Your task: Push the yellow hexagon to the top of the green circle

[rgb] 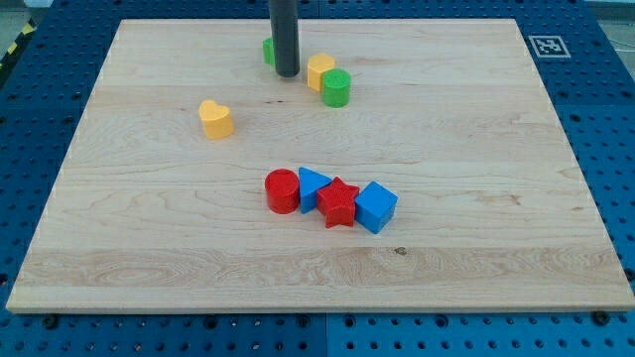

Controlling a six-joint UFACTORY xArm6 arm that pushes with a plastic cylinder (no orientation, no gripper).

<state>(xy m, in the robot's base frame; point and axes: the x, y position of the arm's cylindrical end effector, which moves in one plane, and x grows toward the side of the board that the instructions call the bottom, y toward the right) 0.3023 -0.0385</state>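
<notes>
The yellow hexagon [318, 71] sits near the view's top centre, touching the green circle [337, 88], which lies just to its lower right. My tip [287, 73] rests on the board just left of the yellow hexagon, a small gap apart. A second green block [268, 52] is partly hidden behind the rod, its shape unclear.
A yellow heart [215, 118] lies to the left. A red cylinder [282, 190], blue triangle [313, 186], red star [338, 202] and blue cube [375, 206] form a touching row in the middle. The wooden board [476, 248] ends on blue pegboard.
</notes>
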